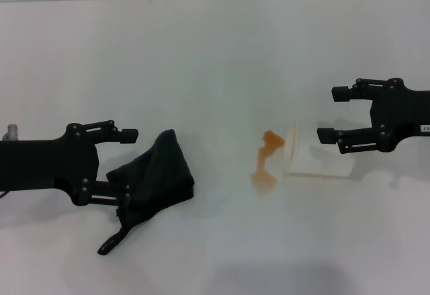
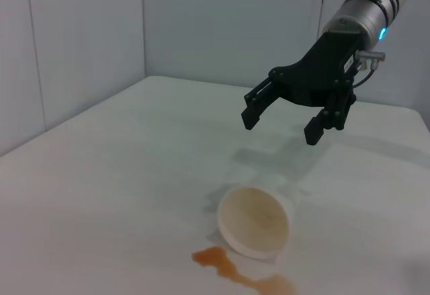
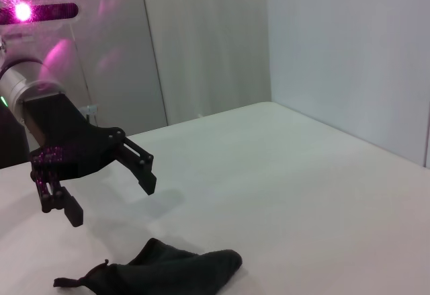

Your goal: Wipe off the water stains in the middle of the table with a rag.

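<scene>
On the robot's left, the left gripper (image 1: 127, 164) hangs with its fingers spread wide. From the right wrist view it is above the table (image 1: 215, 53), clear of the cloth, not pinching anything. The rag (image 1: 151, 177) lies bunched directly beneath and just beyond the fingertips, its thin tail trailing toward the robot's body. The left arm is therefore the nearer one to the rag by a wide margin.

From the rag, the orange-brown stains (image 1: 265, 164) lie toward the robot's right, near the table's middle, with bare tabletop between. The smear's long axis runs roughly toward and away from the robot, so a wipe travelling rightward from the rag would cross it broadside.

A tipped white cup (image 1: 316, 157) lies just beside the stains on their right, mouth facing them. The right gripper (image 1: 329, 113) hovers above and beyond the cup, fingers apart and empty. The cup may obstruct a full rightward stroke.
</scene>
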You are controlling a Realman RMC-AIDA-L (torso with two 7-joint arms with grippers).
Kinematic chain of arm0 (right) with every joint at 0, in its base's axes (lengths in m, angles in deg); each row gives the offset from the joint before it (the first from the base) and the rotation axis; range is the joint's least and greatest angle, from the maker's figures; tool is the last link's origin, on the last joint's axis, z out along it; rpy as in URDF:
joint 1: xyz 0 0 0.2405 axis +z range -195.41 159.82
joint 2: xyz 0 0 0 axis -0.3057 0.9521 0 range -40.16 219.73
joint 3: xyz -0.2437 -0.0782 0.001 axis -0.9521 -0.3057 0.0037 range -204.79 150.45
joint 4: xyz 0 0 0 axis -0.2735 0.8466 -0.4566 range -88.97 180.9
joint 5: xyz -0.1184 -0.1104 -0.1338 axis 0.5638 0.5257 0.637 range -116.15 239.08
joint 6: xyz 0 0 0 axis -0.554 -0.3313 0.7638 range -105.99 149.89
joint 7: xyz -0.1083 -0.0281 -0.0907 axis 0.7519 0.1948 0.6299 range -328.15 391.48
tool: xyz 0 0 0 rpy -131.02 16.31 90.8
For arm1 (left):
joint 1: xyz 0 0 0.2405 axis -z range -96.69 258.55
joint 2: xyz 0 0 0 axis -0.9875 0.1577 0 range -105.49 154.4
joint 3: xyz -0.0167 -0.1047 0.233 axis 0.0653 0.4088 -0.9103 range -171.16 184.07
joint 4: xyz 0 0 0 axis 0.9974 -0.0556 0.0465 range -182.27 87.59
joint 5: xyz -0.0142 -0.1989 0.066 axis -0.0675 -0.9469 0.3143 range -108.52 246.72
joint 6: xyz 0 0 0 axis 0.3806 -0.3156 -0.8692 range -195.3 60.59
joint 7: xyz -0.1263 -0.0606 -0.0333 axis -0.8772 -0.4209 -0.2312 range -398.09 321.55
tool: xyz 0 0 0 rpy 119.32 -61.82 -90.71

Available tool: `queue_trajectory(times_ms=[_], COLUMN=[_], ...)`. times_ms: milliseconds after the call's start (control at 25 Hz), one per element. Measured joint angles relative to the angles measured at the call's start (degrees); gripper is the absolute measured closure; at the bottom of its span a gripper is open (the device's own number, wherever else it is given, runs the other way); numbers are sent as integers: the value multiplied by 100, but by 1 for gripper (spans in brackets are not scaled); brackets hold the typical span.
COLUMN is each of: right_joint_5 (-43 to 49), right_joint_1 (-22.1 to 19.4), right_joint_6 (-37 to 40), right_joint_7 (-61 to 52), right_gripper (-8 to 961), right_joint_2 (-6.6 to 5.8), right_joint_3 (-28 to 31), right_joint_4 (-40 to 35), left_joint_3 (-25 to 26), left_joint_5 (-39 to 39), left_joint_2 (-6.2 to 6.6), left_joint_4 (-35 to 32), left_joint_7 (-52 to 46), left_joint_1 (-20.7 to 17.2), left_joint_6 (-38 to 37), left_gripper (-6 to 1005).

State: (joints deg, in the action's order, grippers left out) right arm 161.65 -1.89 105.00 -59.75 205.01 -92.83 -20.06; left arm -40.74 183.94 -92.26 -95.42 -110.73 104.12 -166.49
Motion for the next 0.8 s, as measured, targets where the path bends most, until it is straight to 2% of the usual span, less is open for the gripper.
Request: queue_trajectory(times_ms=[800], right_joint_5=[31], right_joint_1=[64], right_joint_6=[36], right_joint_7=[-272], right_gripper=[95], right_joint_2=[0], right_joint_3=[-82], right_joint_4=[-55], left_joint_3=[0], left_joint_5=[12], left_joint_2=[-62], left_joint_4=[9], left_joint_7=[48], left_joint_1=[-53], left_joint_6=[7], left_gripper=[111])
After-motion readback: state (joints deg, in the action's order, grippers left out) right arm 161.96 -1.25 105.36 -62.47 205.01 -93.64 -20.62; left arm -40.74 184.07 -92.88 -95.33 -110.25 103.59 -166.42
